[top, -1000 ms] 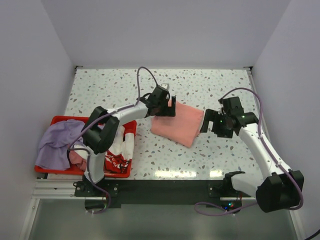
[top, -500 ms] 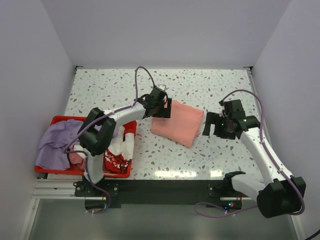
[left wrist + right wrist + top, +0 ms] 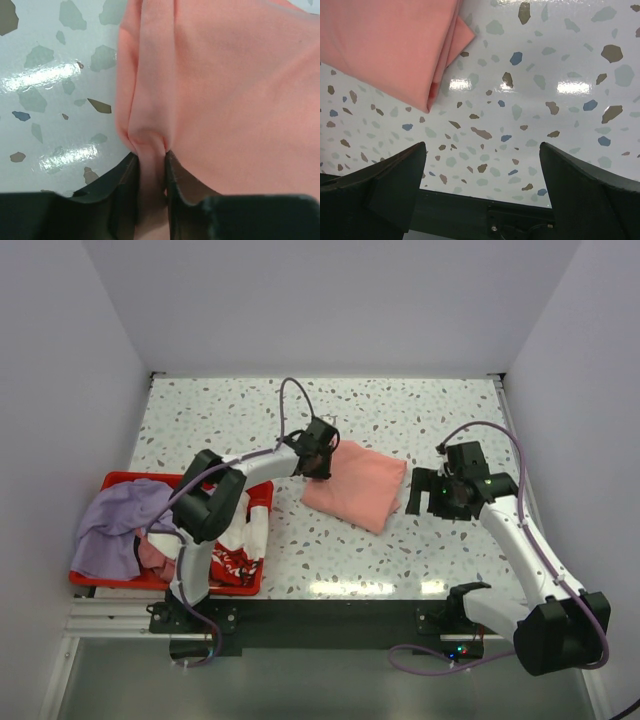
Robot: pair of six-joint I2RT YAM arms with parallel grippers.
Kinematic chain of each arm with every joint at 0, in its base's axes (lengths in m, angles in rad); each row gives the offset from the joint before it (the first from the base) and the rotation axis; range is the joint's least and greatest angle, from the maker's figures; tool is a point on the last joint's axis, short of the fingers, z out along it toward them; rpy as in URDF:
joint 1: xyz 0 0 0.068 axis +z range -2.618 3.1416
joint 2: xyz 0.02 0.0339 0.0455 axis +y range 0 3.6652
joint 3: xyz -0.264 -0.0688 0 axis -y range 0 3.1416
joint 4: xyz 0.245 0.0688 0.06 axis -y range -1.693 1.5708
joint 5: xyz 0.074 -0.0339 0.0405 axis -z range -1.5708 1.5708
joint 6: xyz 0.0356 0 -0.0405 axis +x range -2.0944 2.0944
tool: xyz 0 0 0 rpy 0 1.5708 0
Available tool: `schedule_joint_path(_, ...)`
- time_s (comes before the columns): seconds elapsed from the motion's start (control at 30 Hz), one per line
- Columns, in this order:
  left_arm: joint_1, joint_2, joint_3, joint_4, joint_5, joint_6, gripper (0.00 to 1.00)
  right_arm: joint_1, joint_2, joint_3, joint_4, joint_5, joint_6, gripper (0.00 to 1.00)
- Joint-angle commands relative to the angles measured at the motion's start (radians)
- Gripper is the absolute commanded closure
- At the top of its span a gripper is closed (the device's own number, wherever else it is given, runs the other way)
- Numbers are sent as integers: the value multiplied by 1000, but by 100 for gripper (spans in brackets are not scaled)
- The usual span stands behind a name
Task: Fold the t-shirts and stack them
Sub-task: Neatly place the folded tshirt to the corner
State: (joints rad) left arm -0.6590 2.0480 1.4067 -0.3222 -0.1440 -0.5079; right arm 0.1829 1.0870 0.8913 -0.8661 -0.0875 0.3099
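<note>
The folded salmon-pink t-shirt (image 3: 358, 486) lies on the speckled table, a little right of centre. My left gripper (image 3: 320, 466) is at its left edge, shut on a pinched ridge of the pink t-shirt (image 3: 150, 145). My right gripper (image 3: 424, 492) hovers just right of the shirt, open and empty; a folded corner of the pink t-shirt (image 3: 390, 45) shows at the upper left of its wrist view. A lavender-purple t-shirt (image 3: 118, 526) drapes over the left of the red crate (image 3: 120, 480). A white t-shirt with red print (image 3: 238, 538) lies in the crate's right part.
The red crate stands at the table's left near edge. White walls close in the table on three sides. Bare speckled tabletop (image 3: 420, 410) lies behind and in front of the pink shirt.
My left gripper has closed from wide open onto the pink shirt's left edge. My right gripper stayed open and shifted slightly right and nearer.
</note>
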Motion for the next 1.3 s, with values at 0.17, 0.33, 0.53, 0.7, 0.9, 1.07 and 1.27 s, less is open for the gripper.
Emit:
schedule_joint_path(0.17,9,57,93,-46,-69,37,100,0,-1,1,27,32,-26,1)
schedule_joint_path(0.33,54,98,205,-97,-154,78,100,-2,4,6,27,48,-28,1)
schedule_joint_path(0.53,157,178,343,-130,-198,172,100,0,31,20,21,68,-22,1)
schedule_joint_path(0.7,260,205,386,-120,-170,325,100,0,53,28,29,72,-23,1)
schedule_joint_path(0.9,393,196,429,-118,-160,448,100,-2,91,43,33,83,-23,1)
schedule_joint_path(1.07,496,259,492,-147,-193,502,100,0,111,78,18,101,-25,1)
schedule_joint_path(1.27,645,369,656,-190,-189,502,100,0,125,118,-14,150,-19,1)
